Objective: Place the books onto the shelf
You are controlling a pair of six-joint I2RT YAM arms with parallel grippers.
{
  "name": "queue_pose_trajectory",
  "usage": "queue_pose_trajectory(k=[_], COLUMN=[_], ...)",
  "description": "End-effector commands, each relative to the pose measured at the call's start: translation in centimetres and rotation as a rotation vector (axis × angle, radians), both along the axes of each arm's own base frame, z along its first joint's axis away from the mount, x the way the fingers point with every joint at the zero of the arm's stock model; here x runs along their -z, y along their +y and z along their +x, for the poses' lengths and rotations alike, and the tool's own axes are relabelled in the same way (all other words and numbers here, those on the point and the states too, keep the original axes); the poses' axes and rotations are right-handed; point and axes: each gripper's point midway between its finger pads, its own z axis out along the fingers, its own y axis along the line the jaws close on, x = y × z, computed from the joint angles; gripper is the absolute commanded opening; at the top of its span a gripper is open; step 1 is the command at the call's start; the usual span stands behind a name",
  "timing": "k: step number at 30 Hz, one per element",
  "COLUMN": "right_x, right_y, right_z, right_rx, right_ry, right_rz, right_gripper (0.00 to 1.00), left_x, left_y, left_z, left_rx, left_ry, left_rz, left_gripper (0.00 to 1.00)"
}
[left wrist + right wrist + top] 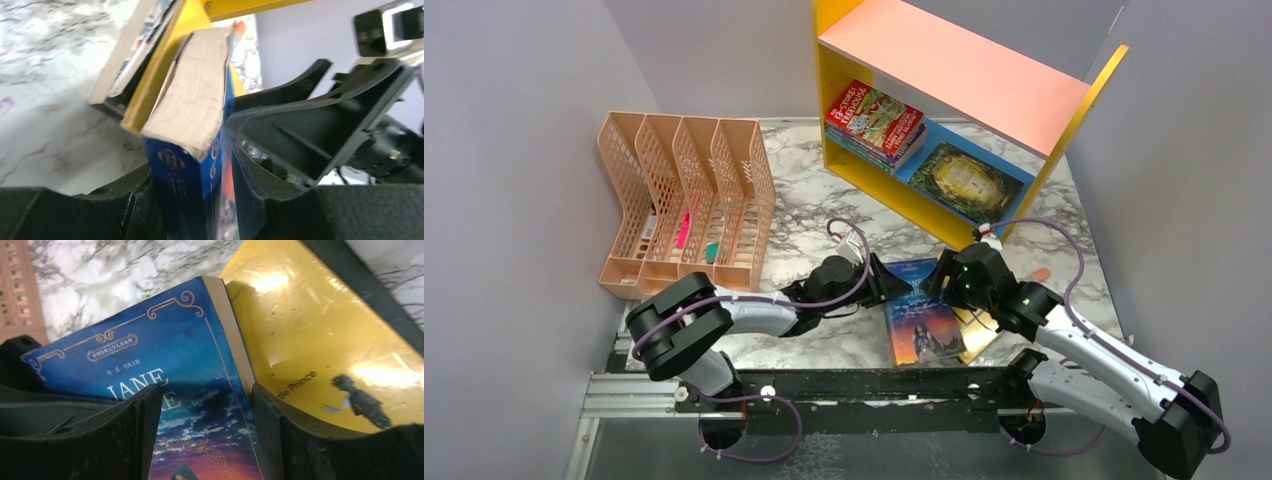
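**Left gripper**: jaws clenched on the left edge of the blue Jane Eyre book, which appears slightly raised.

**Right gripper**: jaws parted over the cover's other side, with no grasp evident.

**Location:** the book is held up off the table, overlapping the yellow book, just in front of the shelf.

**Step in hand:** pickup.

**Next move, as judged:** lift the book clear and carry it to the blue lower board, avoiding the yellow side panel.
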Motion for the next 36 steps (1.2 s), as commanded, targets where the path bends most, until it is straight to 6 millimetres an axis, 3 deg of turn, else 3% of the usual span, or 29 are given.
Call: queue_pose_trajectory(k=[1,6,11,15,24,29,36], right_x=[-2.5,-2.9,-3.8,-5.9,-13.5,-17.8,-21.0], right_y=[4.4,4.6,4.5,4.1,4.2,5.5,8.6], right_z=[-0.8,-0.6,-0.4,0.1,0.7,0.3,-1.5], right_rx=[-0.112,-0.123,-0.127,-0.124,-0.127,-0.180,-0.360], right_ry=[0.004,-0.020,-0.054,-0.121,-0.298,-0.386,-0.338], right_rz=[0.219,0.229,0.234,0.234,0.339,0.474,0.576], right_gripper=[0.69,0.69,0.70,0.77,0.92,0.95,0.94], left_x=[-9.3,-9.4,-10.6,-13.3,-19.4,-24.0,-29.3], left_y=[-2.5,-3.0,-2.2,-0.1,4.3,6.4,8.7], left_z=[-0.4,-0.4,-0.1,1.6,3.7,4.1,3.0], left_rx=[0.121,0.193,0.231,0.181,0.128,0.146,0.193], left_ry=[-0.158,-0.172,-0.189,-0.247,-0.271,-0.284,-0.294], left_rz=[-0.266,-0.291,-0.377,-0.434,-0.448,-0.465,-0.543], left_gripper=[0.40,0.30,0.00,0.00,0.00,0.00,0.00])
